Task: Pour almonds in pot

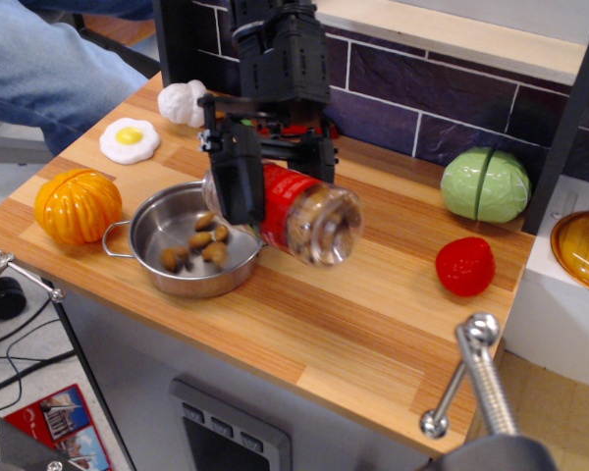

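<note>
My gripper [275,186] is shut on a clear jar with a red label [302,212]. It holds the jar tipped on its side above the counter, mouth toward the pot, base toward the camera. The steel pot [149,232] stands at the front left of the counter, just under and left of the jar's mouth. Several brown almonds [198,247] lie in the pot or fall into it. More almonds show through the jar's base [326,222].
An orange pumpkin toy [77,204] sits left of the pot. A fried egg toy [130,139] and a white toy [184,102] lie behind. A green cabbage [485,184] and a red toy [465,265] sit at the right. A metal handle [476,378] stands at the front right.
</note>
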Action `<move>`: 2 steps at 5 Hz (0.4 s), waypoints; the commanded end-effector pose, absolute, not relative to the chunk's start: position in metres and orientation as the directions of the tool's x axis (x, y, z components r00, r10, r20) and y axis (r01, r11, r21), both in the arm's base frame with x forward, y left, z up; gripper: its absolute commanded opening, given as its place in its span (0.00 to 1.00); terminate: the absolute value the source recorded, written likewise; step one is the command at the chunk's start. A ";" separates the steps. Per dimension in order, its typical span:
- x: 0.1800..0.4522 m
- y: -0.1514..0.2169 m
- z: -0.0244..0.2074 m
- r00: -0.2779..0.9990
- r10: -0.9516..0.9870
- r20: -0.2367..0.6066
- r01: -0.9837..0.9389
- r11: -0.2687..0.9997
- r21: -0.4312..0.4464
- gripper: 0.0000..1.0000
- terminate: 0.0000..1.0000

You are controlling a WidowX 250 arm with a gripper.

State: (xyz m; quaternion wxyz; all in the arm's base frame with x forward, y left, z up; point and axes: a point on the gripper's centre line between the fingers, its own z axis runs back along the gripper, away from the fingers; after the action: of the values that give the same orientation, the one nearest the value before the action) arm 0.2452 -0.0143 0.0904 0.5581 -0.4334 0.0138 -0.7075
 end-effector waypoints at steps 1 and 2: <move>0.245 -0.011 0.109 -0.044 -0.760 0.648 0.785 -0.428 -0.448 0.00 0.00; 0.242 -0.010 0.112 -0.041 -0.765 0.642 0.783 -0.424 -0.455 0.00 0.00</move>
State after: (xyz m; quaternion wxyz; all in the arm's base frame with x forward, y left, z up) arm 0.2457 -0.0140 0.0930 0.5595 -0.4478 0.0201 -0.6971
